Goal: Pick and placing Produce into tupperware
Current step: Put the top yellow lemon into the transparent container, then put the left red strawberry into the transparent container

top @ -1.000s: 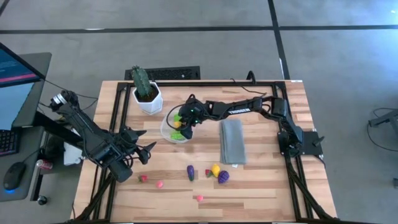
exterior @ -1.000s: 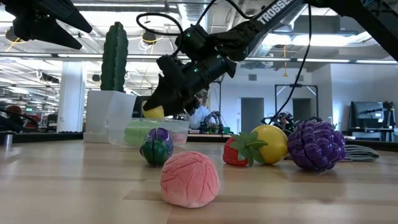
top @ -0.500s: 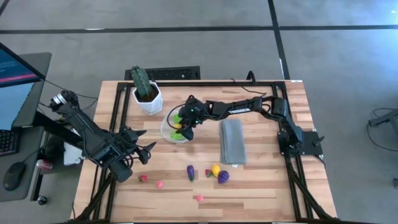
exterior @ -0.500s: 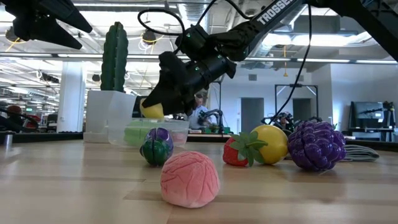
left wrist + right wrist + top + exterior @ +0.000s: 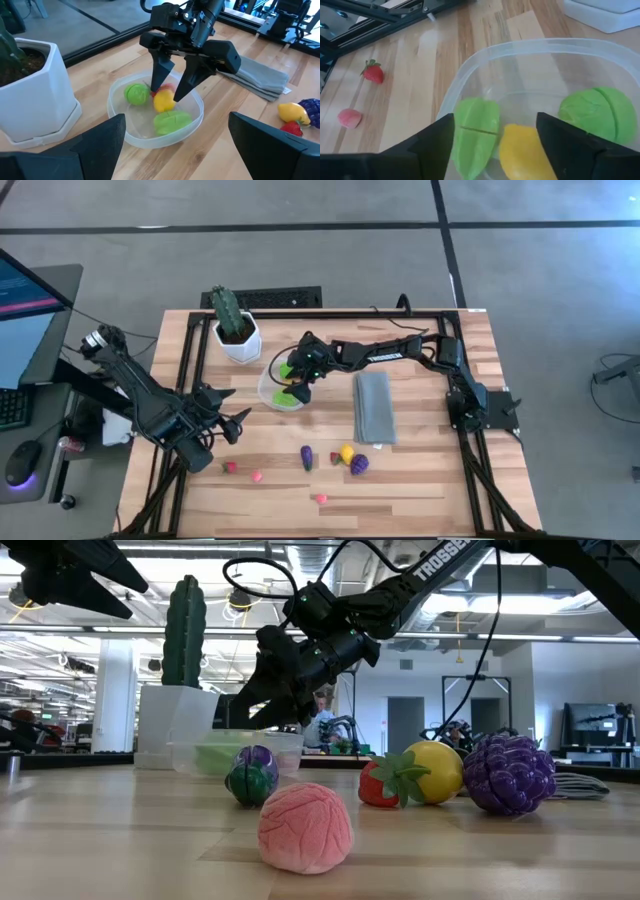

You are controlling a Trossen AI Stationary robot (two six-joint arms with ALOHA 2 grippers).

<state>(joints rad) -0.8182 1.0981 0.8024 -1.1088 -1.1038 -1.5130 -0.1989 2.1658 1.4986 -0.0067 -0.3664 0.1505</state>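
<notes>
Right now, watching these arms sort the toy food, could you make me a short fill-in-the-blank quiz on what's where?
1. The right gripper hangs with its fingers spread over the clear ____.
2. The piece lying just beneath those fingers, the toy, is coloured ____.
3. The cactus stands in a pot coloured ____.
4. Beside the bowl lies a folded cloth coloured ____.

Missing words: bowl; yellow; white; grey

Two matte black jointed arms, white TROSSEN lettering along the right arm's link, black cables looped beside its joints, right end effector (image 5: 172, 92) with two tapered black wedge fingers (image 5: 161, 70), left end effector (image 5: 222, 425) with matching dark pointed fingers
</notes>
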